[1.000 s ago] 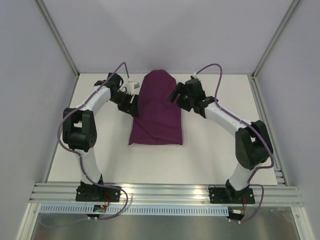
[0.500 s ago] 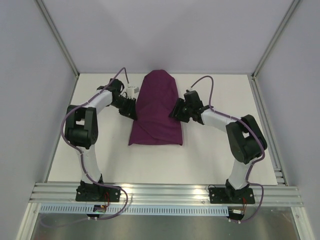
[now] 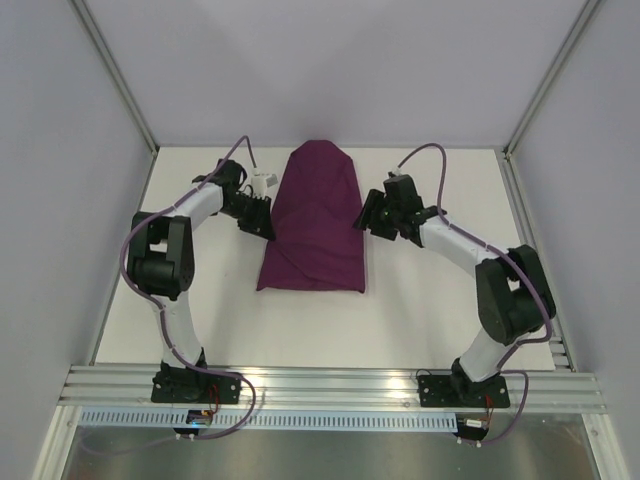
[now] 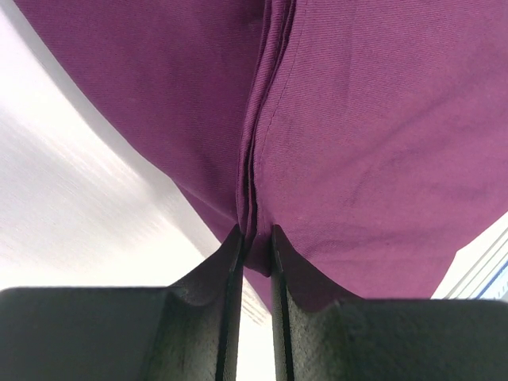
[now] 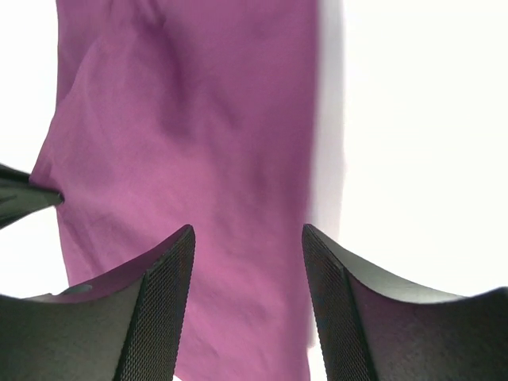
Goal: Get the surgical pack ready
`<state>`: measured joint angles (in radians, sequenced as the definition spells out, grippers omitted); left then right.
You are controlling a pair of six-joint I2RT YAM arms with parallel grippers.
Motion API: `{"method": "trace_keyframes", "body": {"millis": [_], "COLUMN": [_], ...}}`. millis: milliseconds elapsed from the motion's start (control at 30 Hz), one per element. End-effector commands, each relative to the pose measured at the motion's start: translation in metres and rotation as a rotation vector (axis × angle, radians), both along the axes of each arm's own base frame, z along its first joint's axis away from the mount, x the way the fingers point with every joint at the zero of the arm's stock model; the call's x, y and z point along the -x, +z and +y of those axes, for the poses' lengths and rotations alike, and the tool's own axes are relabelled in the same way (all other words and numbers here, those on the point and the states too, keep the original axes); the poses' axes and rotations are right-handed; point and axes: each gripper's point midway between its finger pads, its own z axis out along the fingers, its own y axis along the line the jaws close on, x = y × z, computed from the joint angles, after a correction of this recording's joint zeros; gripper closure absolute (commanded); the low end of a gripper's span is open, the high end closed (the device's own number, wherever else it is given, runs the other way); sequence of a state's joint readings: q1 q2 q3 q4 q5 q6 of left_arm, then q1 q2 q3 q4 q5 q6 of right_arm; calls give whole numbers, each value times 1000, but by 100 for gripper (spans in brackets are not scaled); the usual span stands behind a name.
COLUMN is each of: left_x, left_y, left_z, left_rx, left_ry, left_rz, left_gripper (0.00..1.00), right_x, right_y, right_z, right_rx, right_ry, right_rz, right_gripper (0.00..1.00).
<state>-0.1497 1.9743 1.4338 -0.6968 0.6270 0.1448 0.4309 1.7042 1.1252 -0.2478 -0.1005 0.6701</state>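
While in left claw (image 4: pixel 252 233), surgical pack (image 3: pixel 315 225)

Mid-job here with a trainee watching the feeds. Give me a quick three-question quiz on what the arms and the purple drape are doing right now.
1. True or false: the left end effector is pinching a folded edge of the surgical pack.
2. Multiple choice: the right end effector is A) clamped on the pack, B) open and gripping nothing, C) out of every view.
3. Short answer: in the top view, which end of the pack tapers narrower, far or near?

Key: 1 true; 2 B; 3 far.
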Motion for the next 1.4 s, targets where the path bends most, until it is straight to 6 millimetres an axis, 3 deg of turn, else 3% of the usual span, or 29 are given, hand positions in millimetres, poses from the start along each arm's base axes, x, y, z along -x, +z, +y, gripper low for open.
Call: {"method": "trace_keyframes", "body": {"millis": [0, 233, 400, 567, 733, 833, 867, 933, 1000, 1133, 1233, 1267, 1367], "left_x": [12, 22, 33, 67, 97, 108, 112, 110, 102, 78, 50, 44, 30], "left_y": [-5, -7, -12, -17, -10, -5, -4, -1, 9, 48, 79, 84, 86], "left_z": [7, 9, 12, 13, 21, 22, 24, 27, 34, 39, 34, 31, 10], "left_rx": [-47, -48, -59, -40, -60, -56, -58, -73, -86, -96, -77, -65, -33], "left_ry": [-31, -38, -53, -80, -117, -128, -134, -130, -111, -85, -64, -56, -90], "left_rz": [2, 4, 17, 63, 55, 53, 59, 48, 24, -99, -213, -223, -211], "left_gripper": [100, 100, 100, 100, 100, 100, 100, 92, 66, 62, 61, 63, 75], "right_x": [5, 12, 18, 33, 54, 61, 62, 59, 54, 18, 2, -4, -21], "right_y": [4, -44, -57, -55, -47, -37, -35, -29, -20, 32, 47, 49, 47], "right_z": [-24, -14, -1, 3, 0, 4, 4, 2, -9, -23, -11, -6, 25], "right_rx": [95, 95, 32, -31, -53, -81, -82, -70, -47, 51, 38, 26, -75], "right_ry": [-9, 49, 77, 90, 94, 117, 126, 132, 118, 114, 164, 180, 278], "right_rz": [-8, 101, 139, 142, 152, 157, 158, 163, 159, 20, -29, -42, -35], "right_gripper": [42, 59, 79, 93, 95, 86, 77, 68, 58, 49, 54, 64, 81]}}
